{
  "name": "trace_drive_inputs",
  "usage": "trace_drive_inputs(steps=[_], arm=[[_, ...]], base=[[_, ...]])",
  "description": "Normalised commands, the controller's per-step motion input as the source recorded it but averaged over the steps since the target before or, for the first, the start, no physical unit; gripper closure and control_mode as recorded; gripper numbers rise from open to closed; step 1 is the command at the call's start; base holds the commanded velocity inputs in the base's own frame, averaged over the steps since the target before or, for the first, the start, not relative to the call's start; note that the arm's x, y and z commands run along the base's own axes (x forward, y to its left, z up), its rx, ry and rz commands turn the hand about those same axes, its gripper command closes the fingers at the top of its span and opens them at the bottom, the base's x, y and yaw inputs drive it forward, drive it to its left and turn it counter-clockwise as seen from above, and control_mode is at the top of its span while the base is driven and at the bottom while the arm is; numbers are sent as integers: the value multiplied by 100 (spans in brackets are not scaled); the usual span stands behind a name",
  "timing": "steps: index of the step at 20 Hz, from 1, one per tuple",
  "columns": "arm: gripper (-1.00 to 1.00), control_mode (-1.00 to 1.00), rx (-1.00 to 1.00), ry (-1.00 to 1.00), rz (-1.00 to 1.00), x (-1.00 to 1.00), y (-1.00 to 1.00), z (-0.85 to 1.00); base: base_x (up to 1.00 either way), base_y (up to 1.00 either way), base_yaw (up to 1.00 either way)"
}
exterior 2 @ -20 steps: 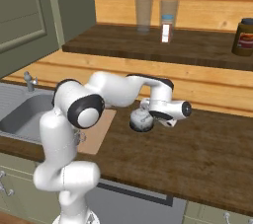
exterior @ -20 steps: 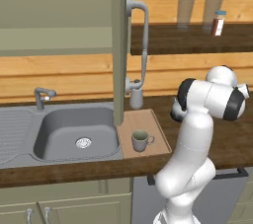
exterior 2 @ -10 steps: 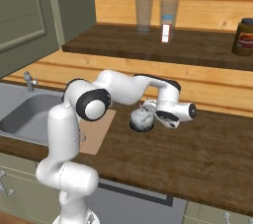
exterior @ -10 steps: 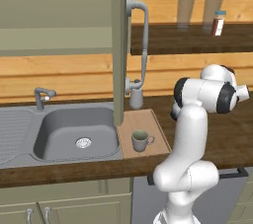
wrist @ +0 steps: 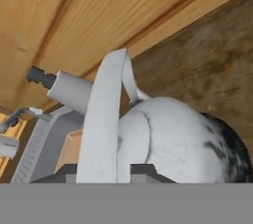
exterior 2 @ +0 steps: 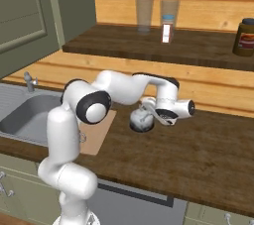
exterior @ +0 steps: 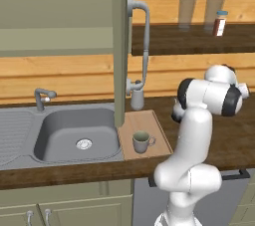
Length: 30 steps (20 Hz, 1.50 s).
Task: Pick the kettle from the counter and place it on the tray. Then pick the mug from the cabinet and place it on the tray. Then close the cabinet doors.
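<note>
Pincer (wrist: 104, 171) is at the kettle's (wrist: 173, 139) arched handle (wrist: 101, 119): in the hand view the pale handle strap rises straight up from between the two dark finger tips (wrist: 143, 170), which sit close on either side of its base. Jaws narrowed around the handle; cannot tell for sure whether they actually press it. Kettle body bulges just right of the pincer in that view, standing on the counter (wrist: 217, 65).

Right base view: the pincer (exterior 2: 150, 111) is over the top of the kettle (exterior 2: 141, 121), kettle on the dark counter (exterior 2: 198, 154), close below the hand. Tray (exterior 2: 96, 137) lies to the arm's left of the pincer, near but not touching the kettle, partly hidden by the arm.

Left base view: tray (exterior: 149, 120) sits on the counter (exterior: 234, 135) beside the sink (exterior: 74, 130). A mug (exterior: 142, 142) with a dark inside stands upright on the tray, handle to the right. Tall arched faucet (exterior: 137, 98) stands at the tray's back edge. Sink basin has just its drain in it.

One cabinet door (exterior: 121, 46) stands open, seen edge-on above the tray, bar handle (exterior: 144, 41) on it. Cabinet (exterior: 55, 16) interior hidden.

Wall shelf (exterior 2: 158, 45) above and behind the pincer: two glasses (exterior 2: 144, 15), a small bottle (exterior 2: 167, 28), a dark jar (exterior 2: 245, 37).
</note>
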Motion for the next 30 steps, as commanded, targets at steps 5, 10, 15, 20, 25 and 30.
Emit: trace_drive_inputs(steps=[5, 10, 15, 20, 25, 30], arm=[[100, -100, 0, -10, 0, -35, 28, 15], [100, -100, 0, -21, 7, -56, 7, 41], [100, -100, 0, -16, 14, -34, 44, 31], [100, -100, 0, -4, 16, -11, 68, 24], [100, -100, 0, 0, 18, -3, 76, 13], [100, -100, 0, 0, 15, 0, 64, 2]], base=[[0, 0, 0], [0, 0, 0], [0, 0, 0], [0, 0, 0], [0, 0, 0], [0, 0, 0]])
